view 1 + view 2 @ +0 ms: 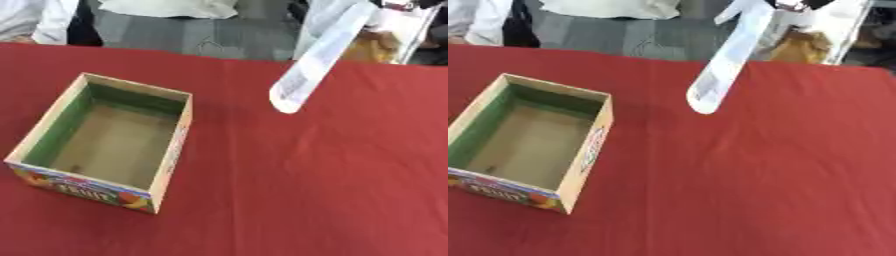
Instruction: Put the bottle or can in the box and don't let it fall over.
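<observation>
An open cardboard fruit box with green inner walls and nothing inside stands on the red tablecloth at the left. A tall white bottle with grey print hangs tilted in the air over the table's far right part. Its lower end points down and left, well to the right of the box. Its upper end meets my right hand, of which only a dark and silver bit shows at the top edge, closed round the bottle's top. My left hand does not show.
The red table ends at its far edge, with grey floor beyond. A pale object with a brown patch stands behind the table at the upper right. People in white stand along the far side.
</observation>
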